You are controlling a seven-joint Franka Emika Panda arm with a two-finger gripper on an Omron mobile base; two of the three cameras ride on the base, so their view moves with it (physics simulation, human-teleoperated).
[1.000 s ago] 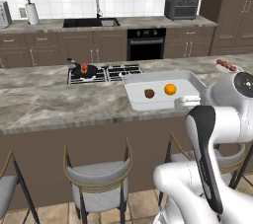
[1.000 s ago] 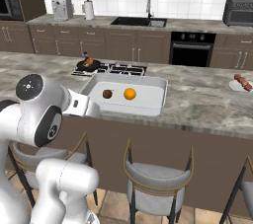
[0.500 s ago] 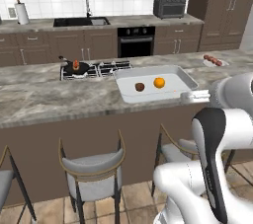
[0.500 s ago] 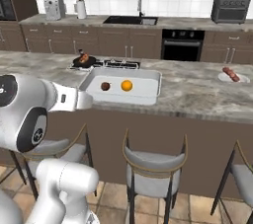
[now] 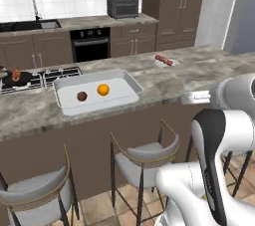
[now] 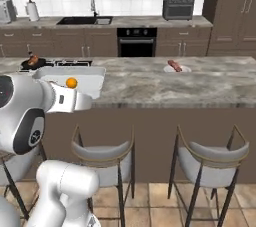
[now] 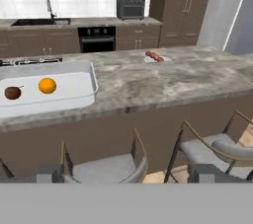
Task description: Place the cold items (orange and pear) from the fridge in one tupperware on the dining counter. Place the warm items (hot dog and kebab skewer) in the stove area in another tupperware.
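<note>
Two fruits, orange (image 5: 103,89) and pear (image 5: 82,96), in white tupperware (image 5: 127,81) on counter (image 5: 169,83), gripper (image 7: 127,172) spread wide, empty

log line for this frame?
gripper: open, empty | orange, pear: in white tupperware on counter | kebab skewer: on plate, not picked

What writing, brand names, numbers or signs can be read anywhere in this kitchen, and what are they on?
None: no readable text shows in any view.
The toaster oven, the wall oven and the white tupperware show no legible lettering.
</note>
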